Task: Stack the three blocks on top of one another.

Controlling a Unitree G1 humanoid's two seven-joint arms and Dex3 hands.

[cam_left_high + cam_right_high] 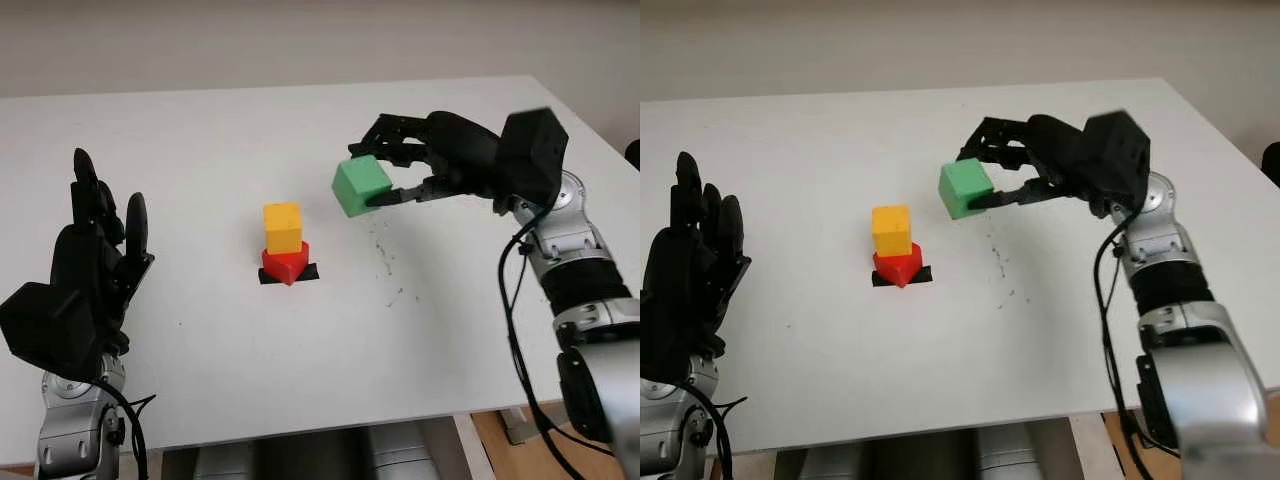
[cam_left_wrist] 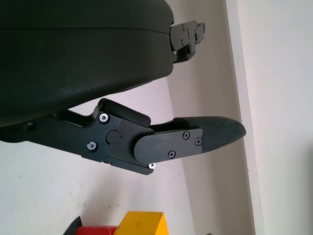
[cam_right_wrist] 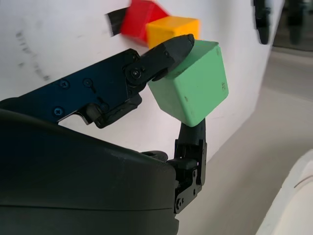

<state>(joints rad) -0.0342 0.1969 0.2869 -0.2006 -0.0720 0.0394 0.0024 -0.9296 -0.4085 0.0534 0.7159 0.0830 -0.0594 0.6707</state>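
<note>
Holding green block pinched in right hand fingers, aloft right of yellow block on red block. Next: probably centring over yellow, lowering squarely. Left hand open, near left over bench.

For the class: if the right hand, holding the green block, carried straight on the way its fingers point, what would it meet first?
The right hand points toward the table's middle. Continuing level, the green block would probably pass above the yellow block stacked on the red block, meeting nothing sooner, though depth is uncertain.

Head stereo pair looks down, sharing the table; wrist cameras sit close.
</note>
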